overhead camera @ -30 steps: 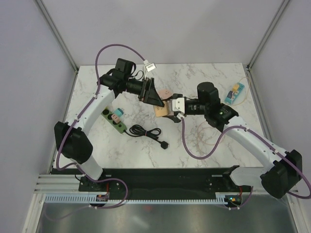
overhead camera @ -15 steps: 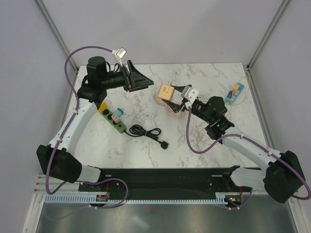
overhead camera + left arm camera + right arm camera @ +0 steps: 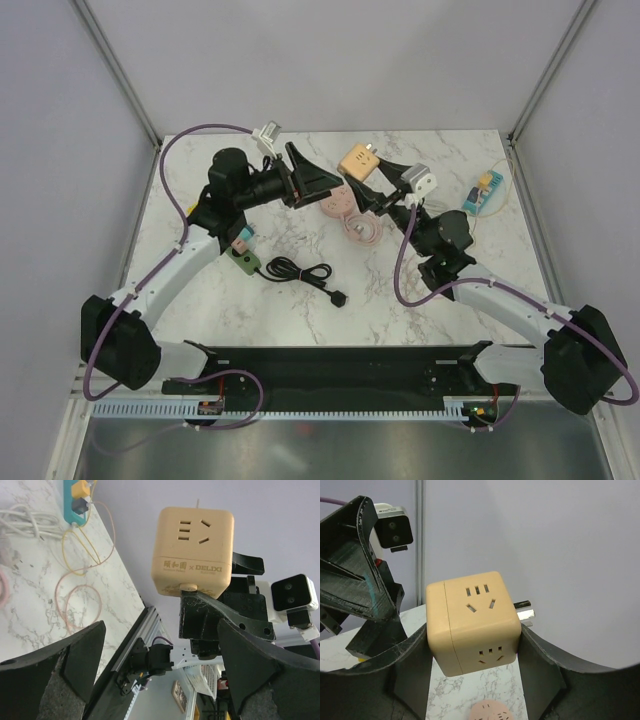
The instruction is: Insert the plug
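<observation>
left gripper (image 3: pixel 318 180): jaws spread wide, facing the cube | right gripper (image 3: pixel 472 655): pinching tan cube socket (image 3: pixel 470 625), held above marble table (image 3: pixel 300 330) | black plug (image 3: pixel 340 298): lying on it

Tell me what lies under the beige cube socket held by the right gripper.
Below the cube socket, held up in the right gripper, a pink round piece lies on the table beside a coiled pink cable. The fingers pinch the cube's two opposite sides.
</observation>
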`<action>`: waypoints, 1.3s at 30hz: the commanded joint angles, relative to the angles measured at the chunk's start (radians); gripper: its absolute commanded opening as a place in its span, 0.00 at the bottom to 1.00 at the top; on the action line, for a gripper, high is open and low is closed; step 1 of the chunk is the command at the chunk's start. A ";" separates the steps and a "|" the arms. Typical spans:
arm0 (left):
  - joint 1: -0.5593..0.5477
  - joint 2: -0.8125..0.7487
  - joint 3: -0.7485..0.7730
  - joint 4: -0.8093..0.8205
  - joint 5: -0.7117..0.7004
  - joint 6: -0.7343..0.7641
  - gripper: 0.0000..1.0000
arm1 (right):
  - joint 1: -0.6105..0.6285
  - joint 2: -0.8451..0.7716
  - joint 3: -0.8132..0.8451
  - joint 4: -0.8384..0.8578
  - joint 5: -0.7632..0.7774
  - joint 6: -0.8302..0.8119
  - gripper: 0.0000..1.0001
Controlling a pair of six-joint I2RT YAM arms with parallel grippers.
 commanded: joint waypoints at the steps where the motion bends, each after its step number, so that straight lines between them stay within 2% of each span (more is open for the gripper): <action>1: -0.040 0.006 -0.038 0.227 -0.101 -0.085 1.00 | 0.015 0.010 0.001 0.090 0.054 0.035 0.00; 9: -0.080 0.066 -0.047 0.338 -0.173 -0.126 0.97 | 0.014 0.012 -0.027 0.125 0.080 0.052 0.00; 13: -0.089 0.111 -0.032 0.339 -0.172 -0.150 0.89 | 0.018 0.018 -0.038 0.151 0.072 0.076 0.00; 16: -0.094 0.128 -0.033 0.350 -0.189 -0.155 0.87 | 0.025 0.021 -0.041 0.155 0.072 0.081 0.00; 24: -0.103 0.123 -0.058 0.419 -0.218 -0.150 0.86 | 0.038 0.021 -0.079 0.156 0.114 0.119 0.00; 27: -0.109 0.131 -0.056 0.419 -0.206 -0.154 0.80 | 0.048 0.027 -0.091 0.168 0.137 0.142 0.00; 30: -0.113 0.148 -0.053 0.421 -0.178 -0.167 0.62 | 0.060 0.036 -0.101 0.181 0.181 0.142 0.00; 32: -0.114 0.163 -0.052 0.421 -0.152 -0.192 0.57 | 0.071 0.047 -0.101 0.188 0.225 0.135 0.00; 33: -0.117 0.164 -0.052 0.419 -0.147 -0.198 0.58 | 0.074 0.050 -0.102 0.196 0.244 0.127 0.00; 37: -0.122 0.168 -0.059 0.402 -0.153 -0.201 0.73 | 0.084 0.069 -0.098 0.224 0.276 0.103 0.00; 39: -0.123 0.171 -0.059 0.402 -0.159 -0.195 0.73 | 0.086 0.078 -0.085 0.221 0.281 0.101 0.00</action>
